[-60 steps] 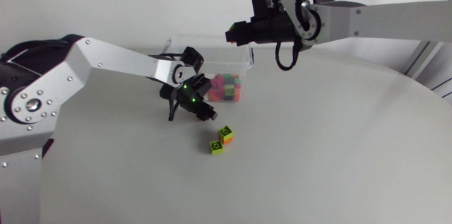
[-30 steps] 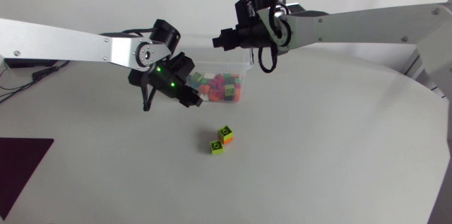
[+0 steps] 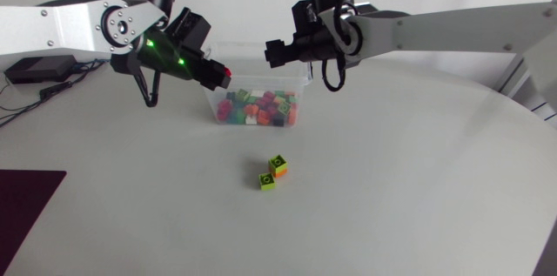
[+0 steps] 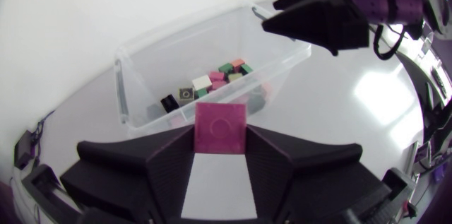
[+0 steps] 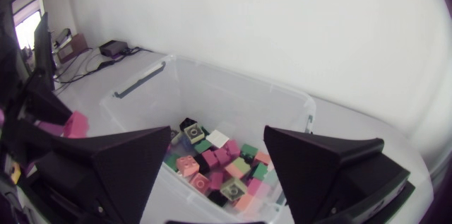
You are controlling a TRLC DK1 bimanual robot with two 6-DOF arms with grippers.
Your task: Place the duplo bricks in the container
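A clear plastic container holds several coloured duplo bricks. My left gripper hangs at the container's left rim, shut on a pink brick. In the left wrist view that pink brick sits between the fingers, with the container ahead. My right gripper hovers over the container's back right and is open with nothing in it. In the right wrist view its fingers straddle the container below. Two loose bricks lie on the table: a green-and-orange one and a lime one.
The two grippers face each other across the container, and the right gripper shows just beyond it in the left wrist view. A dark mat lies at the table's front left. The table is bare around the two loose bricks.
My left arm has lifted the pink brick up and back from beside the loose bricks to the container's left rim. My right gripper has opened above the container.
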